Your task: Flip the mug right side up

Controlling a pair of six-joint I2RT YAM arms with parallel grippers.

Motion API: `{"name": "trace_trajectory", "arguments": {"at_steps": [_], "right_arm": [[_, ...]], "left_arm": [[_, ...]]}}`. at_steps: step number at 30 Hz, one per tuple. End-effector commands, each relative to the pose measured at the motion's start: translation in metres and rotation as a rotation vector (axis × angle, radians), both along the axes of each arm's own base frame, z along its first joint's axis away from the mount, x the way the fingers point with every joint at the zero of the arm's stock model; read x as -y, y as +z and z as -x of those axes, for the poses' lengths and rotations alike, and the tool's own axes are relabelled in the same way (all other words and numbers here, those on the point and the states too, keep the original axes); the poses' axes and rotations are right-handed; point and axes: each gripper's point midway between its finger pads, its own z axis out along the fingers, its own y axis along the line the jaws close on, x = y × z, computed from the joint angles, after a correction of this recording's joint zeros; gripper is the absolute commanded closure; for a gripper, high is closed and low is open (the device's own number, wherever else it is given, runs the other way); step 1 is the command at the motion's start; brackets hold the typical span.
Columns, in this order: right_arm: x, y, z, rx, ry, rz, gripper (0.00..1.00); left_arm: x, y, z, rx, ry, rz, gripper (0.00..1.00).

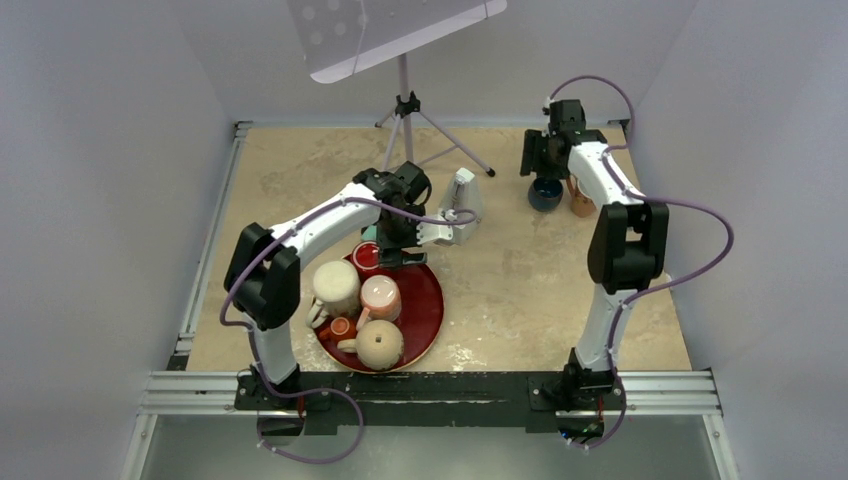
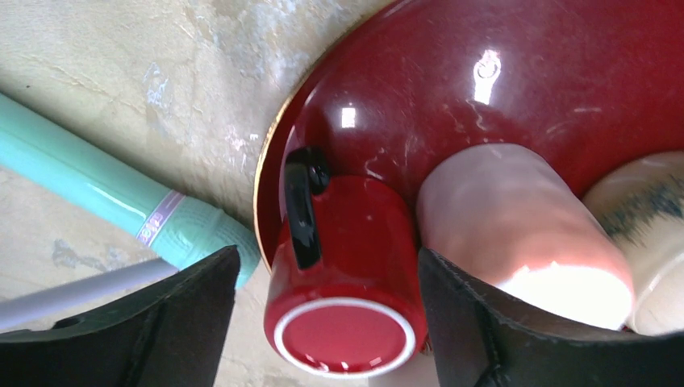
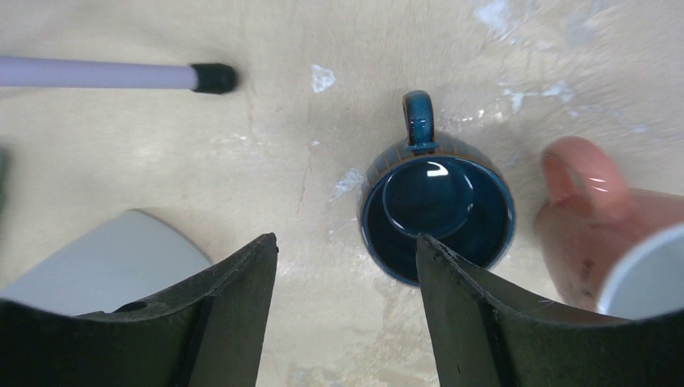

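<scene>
A red mug (image 2: pixel 343 282) with a black handle stands upside down on the rim of the dark red tray (image 2: pixel 484 72), its base facing up; it also shows in the top view (image 1: pixel 367 257). My left gripper (image 2: pixel 327 258) is open and straddles this mug, the right finger (image 2: pixel 484 330) against or very near its side and the left finger (image 2: pixel 185 322) a little apart from it. My right gripper (image 3: pixel 347 266) is open and empty above the table at the back right, beside an upright dark blue mug (image 3: pixel 436 211).
The tray (image 1: pixel 425 310) also holds an upside-down pink mug (image 2: pixel 516 218), a cream mug (image 2: pixel 645 210) and other mugs. A teal cylinder (image 2: pixel 97 189) lies behind the tray. A salmon mug (image 3: pixel 597 234), a tripod leg (image 3: pixel 105 75) and a white object (image 1: pixel 462 205) are nearby.
</scene>
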Motion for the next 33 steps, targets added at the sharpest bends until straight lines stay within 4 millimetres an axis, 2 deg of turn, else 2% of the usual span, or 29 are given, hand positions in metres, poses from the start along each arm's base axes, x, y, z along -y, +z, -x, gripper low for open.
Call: {"name": "trace_trajectory", "arguments": {"at_steps": [1,5,10,15,17,23,26,27,30,33], "right_arm": [[0.000,0.075,0.007,0.163,0.010,-0.011,0.33],[0.001,0.085,0.023,0.186,0.002,-0.014,0.33],[0.002,0.096,0.037,0.212,-0.009,-0.024,0.34],[0.001,0.104,0.044,0.233,-0.012,-0.034,0.34],[0.002,0.108,0.047,0.240,-0.015,-0.029,0.34],[0.002,0.120,0.055,0.268,-0.016,-0.038,0.34],[0.002,0.130,0.060,0.293,-0.016,-0.043,0.34],[0.002,0.133,0.061,0.301,-0.017,-0.042,0.34],[0.001,0.142,0.068,0.316,-0.014,-0.049,0.34],[-0.012,0.154,0.079,0.347,0.034,-0.106,0.34]], "left_arm": [[0.022,0.000,-0.025,0.038,0.081,0.055,0.21],[0.014,-0.015,-0.023,-0.010,0.107,-0.019,0.32],[0.000,-0.023,-0.028,0.018,0.108,-0.105,0.32],[-0.011,-0.039,-0.021,-0.042,0.102,-0.187,0.31],[-0.011,-0.043,-0.019,-0.047,0.093,-0.188,0.38],[-0.006,-0.047,-0.009,-0.110,0.078,-0.161,0.72],[-0.002,-0.041,0.001,-0.160,0.086,-0.137,0.95],[0.000,-0.037,0.001,-0.164,0.102,-0.124,1.00],[0.009,-0.019,0.004,-0.172,0.135,-0.073,1.00],[0.025,0.009,-0.001,-0.152,0.209,0.030,1.00]]}}
